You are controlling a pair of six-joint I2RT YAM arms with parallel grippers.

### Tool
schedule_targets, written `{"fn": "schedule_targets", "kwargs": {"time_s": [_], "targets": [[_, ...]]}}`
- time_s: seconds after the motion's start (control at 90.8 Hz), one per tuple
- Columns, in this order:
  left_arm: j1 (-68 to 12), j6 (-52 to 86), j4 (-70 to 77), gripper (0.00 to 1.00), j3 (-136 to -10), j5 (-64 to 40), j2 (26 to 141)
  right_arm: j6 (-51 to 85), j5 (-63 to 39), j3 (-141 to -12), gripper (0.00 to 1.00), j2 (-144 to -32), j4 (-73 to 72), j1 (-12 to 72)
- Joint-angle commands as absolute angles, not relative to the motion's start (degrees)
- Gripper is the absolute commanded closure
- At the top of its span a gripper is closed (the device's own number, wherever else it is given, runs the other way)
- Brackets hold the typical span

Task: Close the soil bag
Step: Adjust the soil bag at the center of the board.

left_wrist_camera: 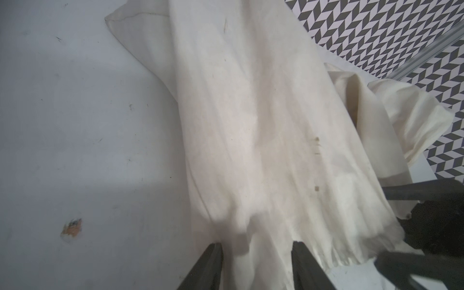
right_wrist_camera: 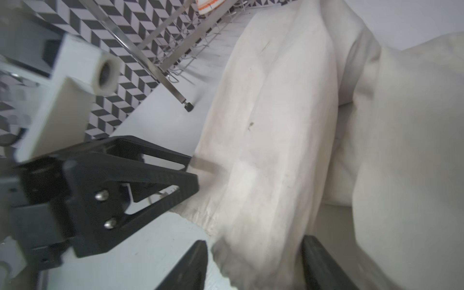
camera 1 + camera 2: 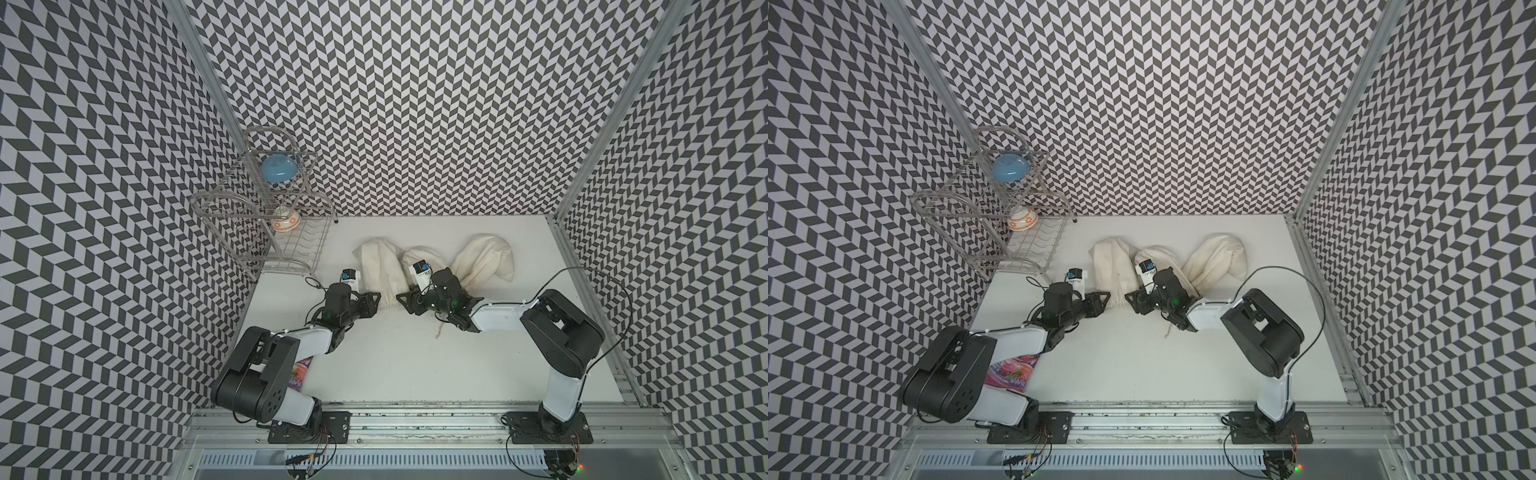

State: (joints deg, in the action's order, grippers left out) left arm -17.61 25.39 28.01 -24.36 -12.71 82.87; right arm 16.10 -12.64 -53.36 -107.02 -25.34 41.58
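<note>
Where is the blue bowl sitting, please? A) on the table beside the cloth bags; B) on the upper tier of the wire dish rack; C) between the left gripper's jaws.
B: in both top views the blue bowl rests on the top tier of the wire dish rack.

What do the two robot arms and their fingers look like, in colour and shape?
The left arm and right arm have white shells with black joint housings. The fingers are black, triangular, with cut-out openings and silver screws. A white camera block with a blue mark sits at each wrist. A thin black cable loops over the right arm.
</note>
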Motion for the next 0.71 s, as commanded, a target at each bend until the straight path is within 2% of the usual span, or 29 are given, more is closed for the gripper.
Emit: {"fn": "schedule_targets", "kwargs": {"time_s": [0.0, 0.011, 0.033, 0.242, 0.386, 0.694], "targets": [[-17.8, 26.1, 30.2, 0.49, -22.6, -11.4, 79.1, 15.3, -10.5, -54.7, 0.90, -107.7, -27.5, 41.1], [-17.8, 26.1, 30.0, 0.48, -22.4, -11.2, 78.8, 15.1, -10.4, -54.7, 0.96, -107.7, -27.6, 41.0], [-17.8, 26.2, 29.7, 0.47, -22.1, -10.8, 78.0, 15.1, -10.2, -54.5, 1.00, -107.5, -27.8, 40.9], [-17.9, 27.3, 26.0, 0.36, -16.0, -7.0, 68.2, 12.9, -9.0, -51.6, 1.00, -102.9, -29.3, 38.3], [-19.4, 26.2, 26.8, 0.32, -12.1, -11.0, 63.3, 10.9, -9.4, -51.8, 1.00, -102.1, -28.2, 37.4], [-25.4, 25.1, 29.5, 0.33, -15.5, -16.3, 65.1, 10.8, -11.1, -52.0, 1.00, -103.0, -28.6, 37.3]]}}
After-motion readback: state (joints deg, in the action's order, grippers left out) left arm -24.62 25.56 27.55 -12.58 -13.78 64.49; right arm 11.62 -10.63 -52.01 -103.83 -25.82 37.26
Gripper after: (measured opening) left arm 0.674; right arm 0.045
